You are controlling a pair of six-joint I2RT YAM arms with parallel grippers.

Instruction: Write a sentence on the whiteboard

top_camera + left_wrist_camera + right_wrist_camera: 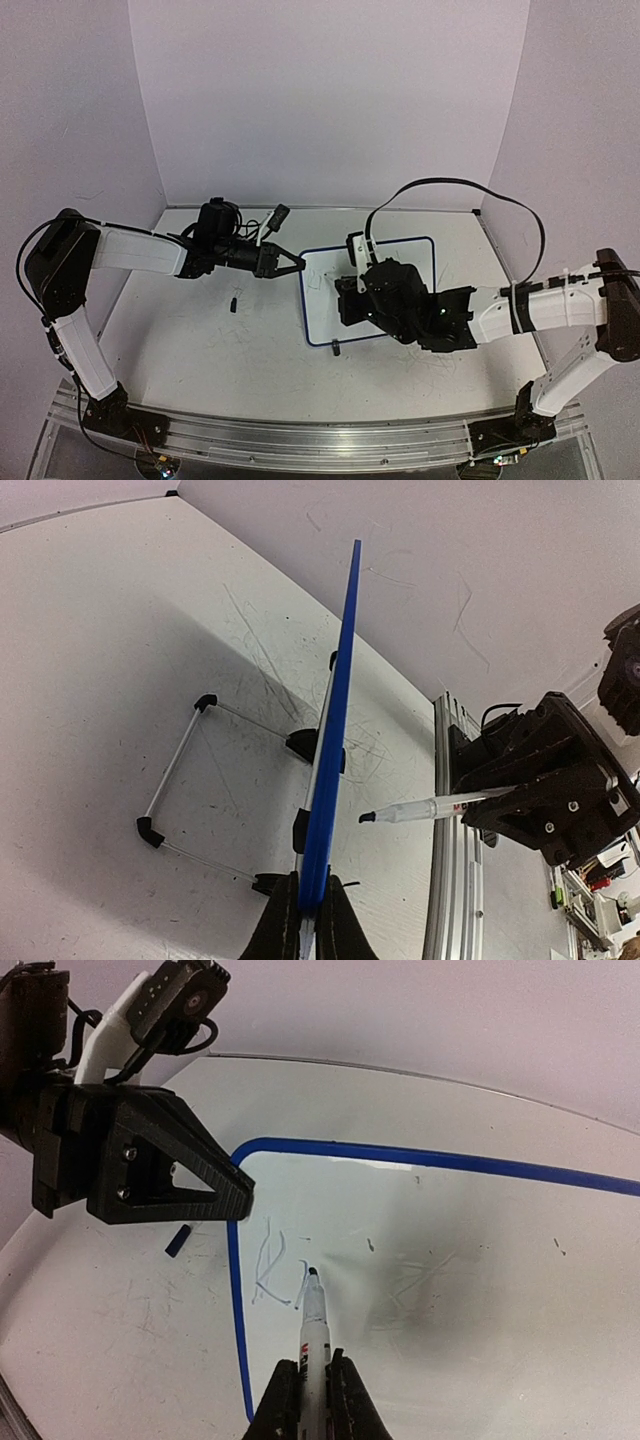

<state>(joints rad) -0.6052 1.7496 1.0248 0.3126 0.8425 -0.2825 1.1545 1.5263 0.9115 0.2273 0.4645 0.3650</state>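
The left end effector (308,908) is clenched on the edge of the small rectangular whiteboard with a thin blue frame (400,1153). It most likely does this to brace the board, so that the pen's pressure cannot push it away or fold its thin silver wire stand (172,765). The right end effector (312,1388) grasps a slim white marker with a black tip (316,1325) low on its barrel. This leaves the tip free and in plain sight of the wrist camera at the lower centre of that frame. The tip is at the board's left part, beside the first thin strokes of the sentence (268,1268). Only a "K" and the start of another letter show, so nearly all the writing remains.

The whiteboard sits mid-frame in the overhead view, on a scuffed, scribble-marked grey-white desk (200,350). A small black piece (178,1240), perhaps the cap, lies on the desk left of the board. Plain pale lilac walls (320,100) close in the back and sides.
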